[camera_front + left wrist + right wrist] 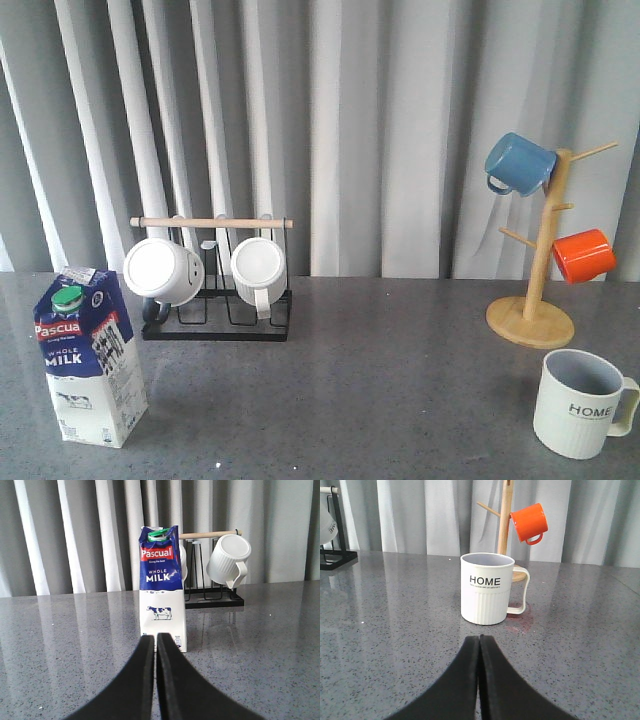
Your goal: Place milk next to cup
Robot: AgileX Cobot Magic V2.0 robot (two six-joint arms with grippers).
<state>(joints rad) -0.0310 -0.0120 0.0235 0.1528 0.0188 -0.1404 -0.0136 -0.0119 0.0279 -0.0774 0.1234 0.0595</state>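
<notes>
Since the milk (90, 356) stands upright at the near left of the grey desk (360, 400), well apart from the cup (583, 402), the step in hand looks like the first reach for the carton, and nothing of the task seems done yet; the cup sits far to the milk's right, just in front of the wooden mug tree (535, 270), its handle turned away from the carton; to do this well, I judge the left pincer (155, 645) should first spread wider than the carton, close on the white lower body rather than the sloped blue top, and carry it upright, since a tall carton tips easily; the black mug rack (216, 300) behind the milk should be kept clear of; the left pincer is pressed closed on nothing, short of the carton; the right pincer (480, 645) is likewise closed and empty, pointing at the cup without touching it.
</notes>
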